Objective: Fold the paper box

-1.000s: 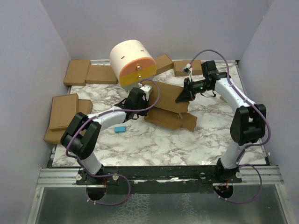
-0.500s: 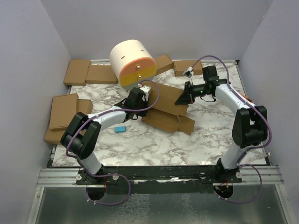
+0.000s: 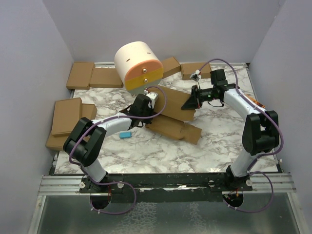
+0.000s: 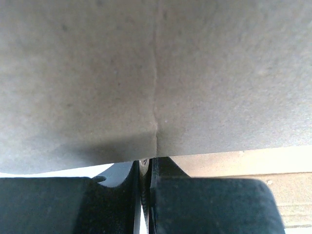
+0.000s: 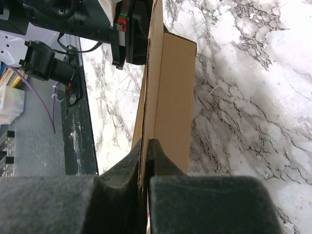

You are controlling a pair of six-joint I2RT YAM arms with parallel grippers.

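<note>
The paper box (image 3: 170,122) is a brown die-cut cardboard sheet held tilted over the middle of the marble table, its lower flaps near the table. My left gripper (image 3: 148,113) is at the sheet's left edge. In the left wrist view its jaws (image 4: 145,168) are closed at the lower edge of the cardboard (image 4: 156,73), which fills the frame. My right gripper (image 3: 189,104) is shut on the sheet's right edge. In the right wrist view it (image 5: 146,146) pinches the cardboard (image 5: 173,97), seen edge-on.
A white and orange cylinder (image 3: 139,66) stands behind the sheet. Ready-made brown boxes lie at the back left (image 3: 92,75), the left edge (image 3: 66,117) and the back right (image 3: 195,70). A small blue block (image 3: 126,134) lies near the left arm.
The sheet has shifted down and to the left, its lower flaps sliding toward the front. Both grippers kept their hold and moved slightly with it.
</note>
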